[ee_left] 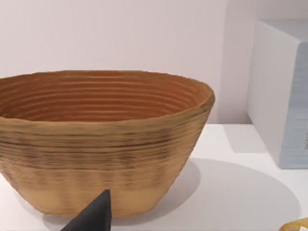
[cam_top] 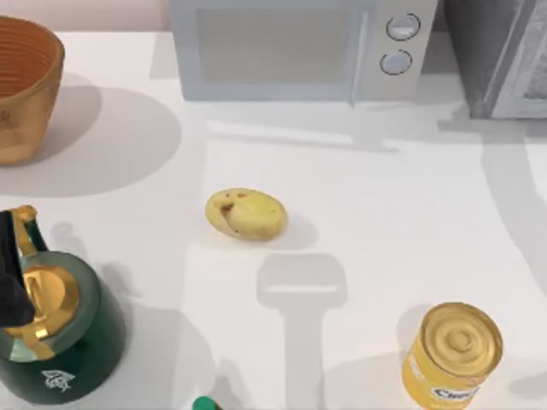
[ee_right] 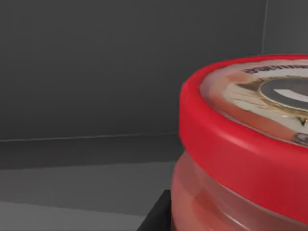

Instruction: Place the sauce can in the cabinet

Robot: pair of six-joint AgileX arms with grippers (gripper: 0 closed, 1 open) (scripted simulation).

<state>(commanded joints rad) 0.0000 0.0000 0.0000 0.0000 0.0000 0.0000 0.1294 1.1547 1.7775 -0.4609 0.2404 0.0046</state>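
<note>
Right gripper's own dark finger (ee_right: 156,214) sits tight against the sauce can (ee_right: 240,159); whether the grip is closed on it, I cannot tell. Dark grey walls of the cabinet (ee_right: 120,67) rise close behind the can. Left gripper (ee_left: 91,216) hangs near the woven basket (ee_left: 103,139).

The middle of the white table (cam_top: 385,196) lies open around a lone potato (cam_top: 246,213). Along the back stand a woven basket (cam_top: 24,85), a microwave (cam_top: 299,47) and the cabinet (cam_top: 500,55). A green kettle (cam_top: 55,333) crowds the near left, a yellow can (cam_top: 451,354) the near right. Inside the cabinet's dark grey walls (ee_right: 120,67), the sauce can (ee_right: 240,144) stands close ahead.
</note>
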